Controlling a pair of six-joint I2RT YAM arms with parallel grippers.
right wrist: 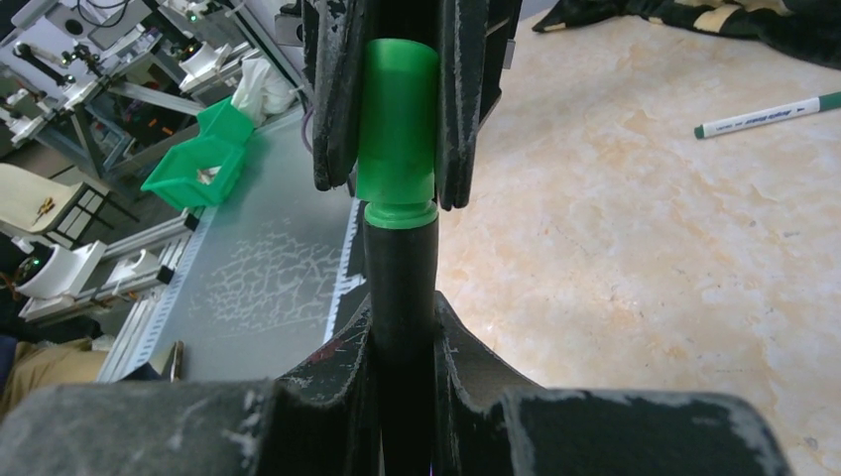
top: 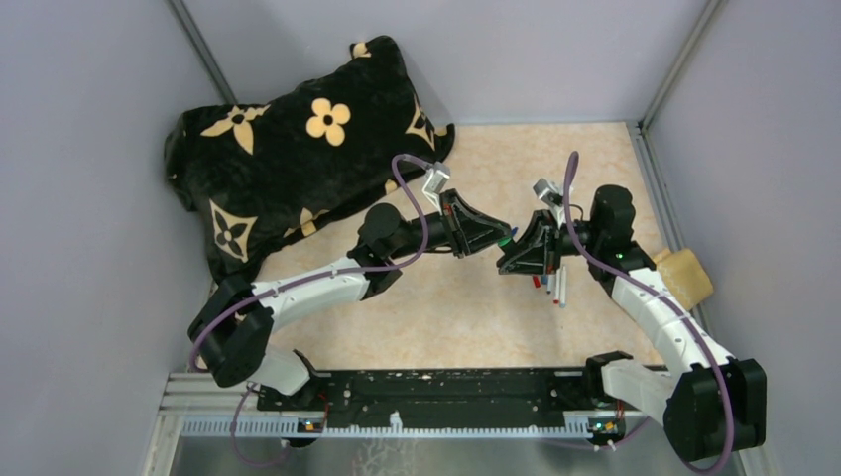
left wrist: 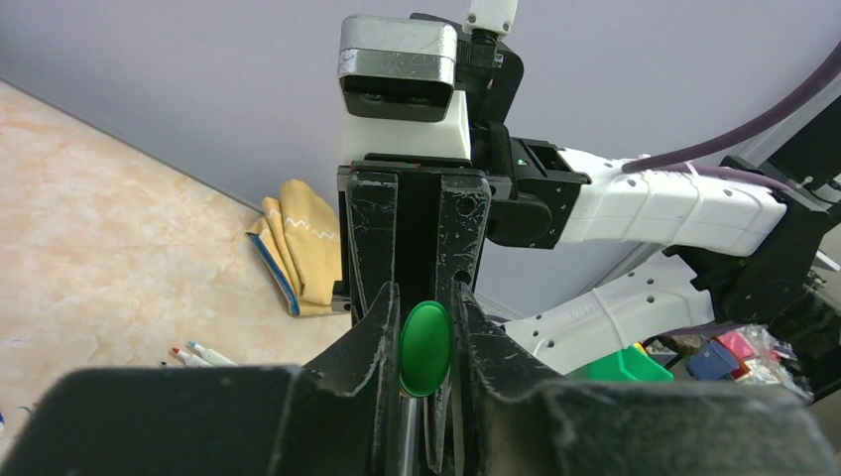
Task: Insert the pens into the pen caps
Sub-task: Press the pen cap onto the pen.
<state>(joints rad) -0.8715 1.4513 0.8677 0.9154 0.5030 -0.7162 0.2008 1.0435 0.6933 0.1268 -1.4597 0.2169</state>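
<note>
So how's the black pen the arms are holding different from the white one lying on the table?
The black pen is thick and dark; the white pen thin and pale. The black pen is held in the right arm's fingers, its tip in a green cap gripped by the left arm's fingers; the white pen lies loose on the table. Both show green at one end.

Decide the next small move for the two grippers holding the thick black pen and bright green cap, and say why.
Probably a short push of the left gripper straight toward the right gripper. The left is shut on the bright green plastic cap, sitting in line on the thick black pen the right clamps; full seating cannot be confirmed.
</note>
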